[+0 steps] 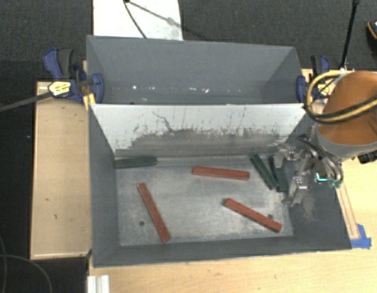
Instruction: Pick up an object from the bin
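Dark green sticks [265,171] lying by the right wall of the bin [188,209], just beside the gripper [293,191], look stiff, light and smooth to us, so we would pinch one across its narrow middle, though we cannot tell whether the gripper is spread or pressed together.

Arm [353,112] cut off at rt edge; green sticks [263,171] partly hidden

no text, label, brand, number or sign readable anywhere; nothing legible on bin [194,72] walls or floor, nor on loose things in it.
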